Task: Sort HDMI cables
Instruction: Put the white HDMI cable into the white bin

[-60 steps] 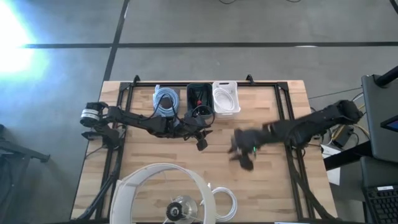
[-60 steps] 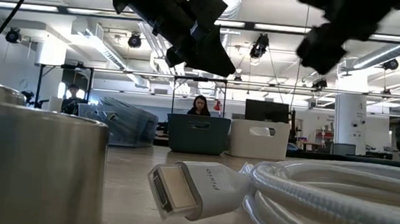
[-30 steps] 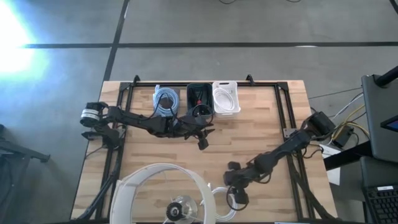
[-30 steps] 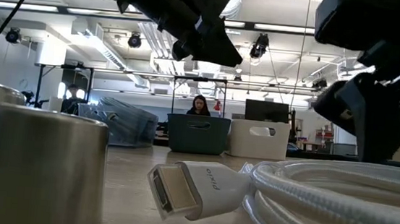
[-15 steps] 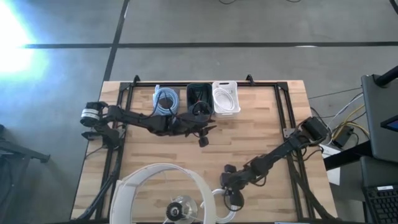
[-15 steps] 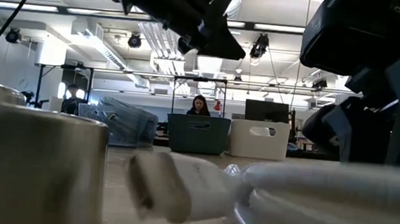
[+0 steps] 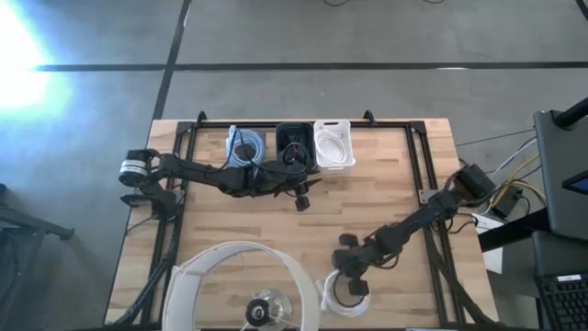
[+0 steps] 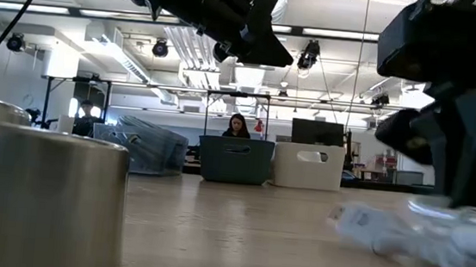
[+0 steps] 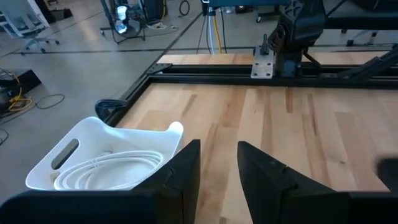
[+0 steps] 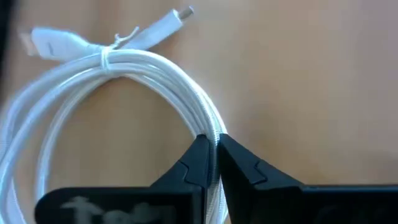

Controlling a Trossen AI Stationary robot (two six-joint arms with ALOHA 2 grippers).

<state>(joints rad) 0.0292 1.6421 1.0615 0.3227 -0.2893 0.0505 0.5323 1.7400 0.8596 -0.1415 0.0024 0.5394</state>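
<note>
Pinching the white cable coil (image 10: 112, 81) near the table's (image 7: 404, 184) six-o'clock edge, my right gripper (image 10: 211, 163); left gripper (image 9: 217, 168), slightly spread, hovers at twelve beside the white bin (image 9: 112, 149).

The wooden table (image 7: 386, 184) carries three bins (image 7: 290, 144) and a white cable coil (image 7: 342, 299).

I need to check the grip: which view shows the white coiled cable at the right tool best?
The right wrist view: the white braided cable coil fills it, pinched between the right tool. The high view shows it small at the table's front; the low view blurred; the left wrist view misses it.
</note>
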